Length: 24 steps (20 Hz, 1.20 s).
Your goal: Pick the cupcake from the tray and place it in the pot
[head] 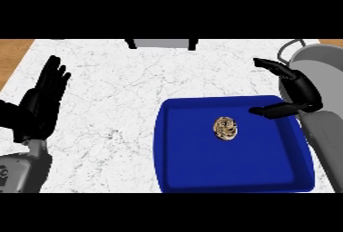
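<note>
One cupcake [226,128] waits on the tray [201,176].
It lies just left of my right hand [295,93], fingers apart, empty; pot [321,63] beside it.

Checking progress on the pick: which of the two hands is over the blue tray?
The right hand, its thumb reaching over the blue tray's far right corner near the cupcake. The left hand rests open over the counter's left side.
</note>
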Each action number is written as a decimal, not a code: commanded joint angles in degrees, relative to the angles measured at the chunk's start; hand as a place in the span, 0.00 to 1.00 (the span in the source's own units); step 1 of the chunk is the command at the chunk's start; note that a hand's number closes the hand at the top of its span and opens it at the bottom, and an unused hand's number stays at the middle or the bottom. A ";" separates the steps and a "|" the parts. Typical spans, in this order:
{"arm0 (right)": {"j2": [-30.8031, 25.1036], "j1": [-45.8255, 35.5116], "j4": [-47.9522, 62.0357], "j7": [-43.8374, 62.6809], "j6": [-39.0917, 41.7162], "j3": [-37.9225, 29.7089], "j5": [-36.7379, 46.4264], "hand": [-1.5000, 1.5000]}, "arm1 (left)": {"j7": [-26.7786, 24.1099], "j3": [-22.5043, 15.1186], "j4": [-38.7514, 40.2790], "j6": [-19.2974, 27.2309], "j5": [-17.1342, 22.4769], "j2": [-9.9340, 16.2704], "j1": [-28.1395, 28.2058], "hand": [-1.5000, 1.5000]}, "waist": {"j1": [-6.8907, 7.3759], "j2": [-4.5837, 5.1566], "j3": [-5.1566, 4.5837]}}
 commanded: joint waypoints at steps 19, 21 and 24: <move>-5.49 -6.55 -20.17 29.34 23.20 21.99 20.50 0.00 | -5.85 2.84 2.61 -2.40 0.11 -1.79 4.86 0.50 | -2.87 -1.20 -0.27; -2.78 -5.51 -18.38 31.22 21.48 20.91 22.33 0.00 | 5.19 2.83 -4.38 -0.52 -0.31 0.55 1.19 0.50 | -2.08 -1.03 -0.17; -1.00 -2.11 -21.48 32.04 21.90 20.32 24.74 0.00 | -0.26 1.51 0.86 0.04 -3.56 -2.67 1.57 0.50 | -2.22 -0.87 -0.18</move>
